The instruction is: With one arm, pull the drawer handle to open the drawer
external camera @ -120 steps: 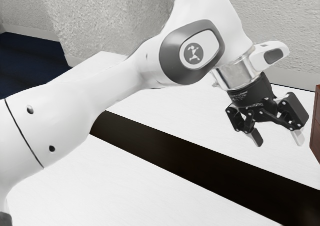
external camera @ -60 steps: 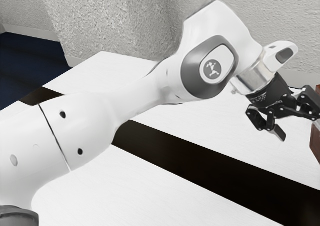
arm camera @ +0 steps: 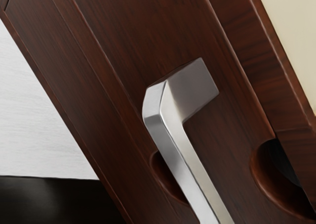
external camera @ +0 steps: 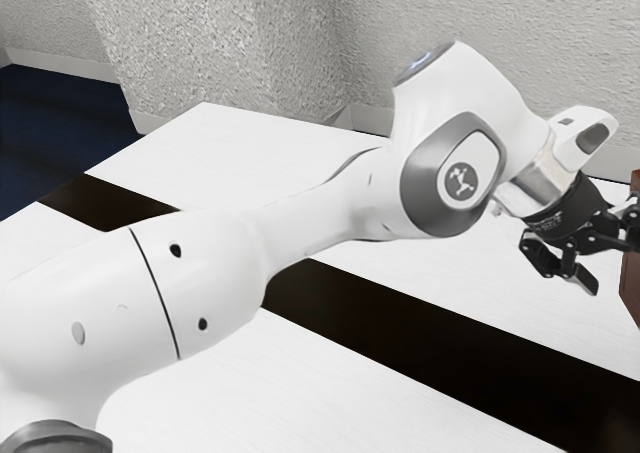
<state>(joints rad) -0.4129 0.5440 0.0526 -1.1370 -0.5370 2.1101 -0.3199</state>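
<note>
from the exterior view's left, my arm (external camera: 210,283) reaches over the bench (external camera: 260,383). toward that view's right edge my jaws are spread wide, 1 finger (external camera: 583,279) standing well out, near the wooden cabinet (external camera: 630,283). by the wrist view, the metal handle (arm camera: 173,140) juts from the drawer front (arm camera: 123,46), ahead of me and ungripped. i judge this the approach: next i should line up so 1 finger passes each side of the bar, close on it, then pull straight back.
</note>
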